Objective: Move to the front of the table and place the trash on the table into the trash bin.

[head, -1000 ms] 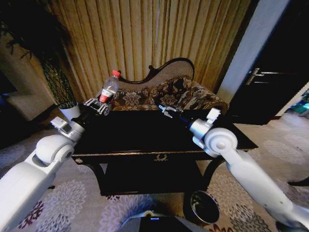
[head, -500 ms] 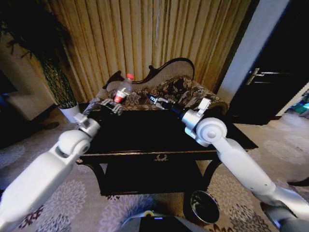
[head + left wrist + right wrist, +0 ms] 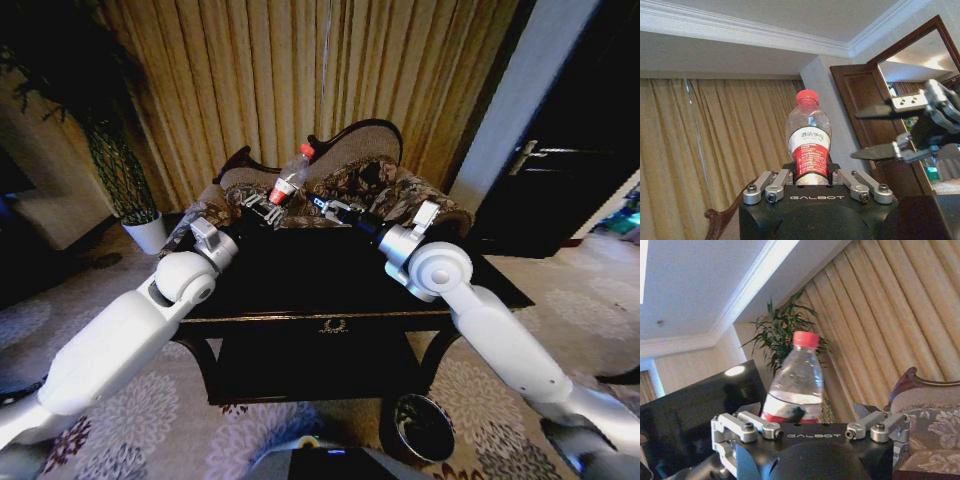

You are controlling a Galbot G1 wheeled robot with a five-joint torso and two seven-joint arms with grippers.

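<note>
Bottle: clear plastic bottle with red cap and red-and-white label (image 3: 288, 181), lifted off the table, held over its far middle, in front of the sofa.
Left gripper: our left gripper (image 3: 263, 210) is clamped on the bottle's lower body; in the left wrist view the bottle (image 3: 809, 142) stands up out of the closed fingers, cap away from the palm.
Right gripper: our right gripper (image 3: 322, 206) sits just beside the bottle, on its right, fingertips aimed at it. The left wrist view shows its two fingers (image 3: 880, 150) parted with nothing between them.
Key relation: bottle lies to the left of the right gripper, close but not touching as far as we can tell. Long axis near upright, cap tilted a little toward the right arm. Left arm owns it; right arm is the nearer one to the bin.
Bin: small round dark-rimmed trash bin (image 3: 424, 428) on the floor by the table's front right leg, well below and on our near side of the bottle.
Judgement: looks like a handover setup. The right jaws would need to close across the body above the left gripper's grip.
Surface: large dark glossy wooden table with gold edge trim (image 3: 330, 285), reflective.
Room: gold pleated curtains (image 3: 270, 80) behind, carved floral-upholstered sofa (image 3: 365, 175), floral carpet (image 3: 170, 420).
</note>
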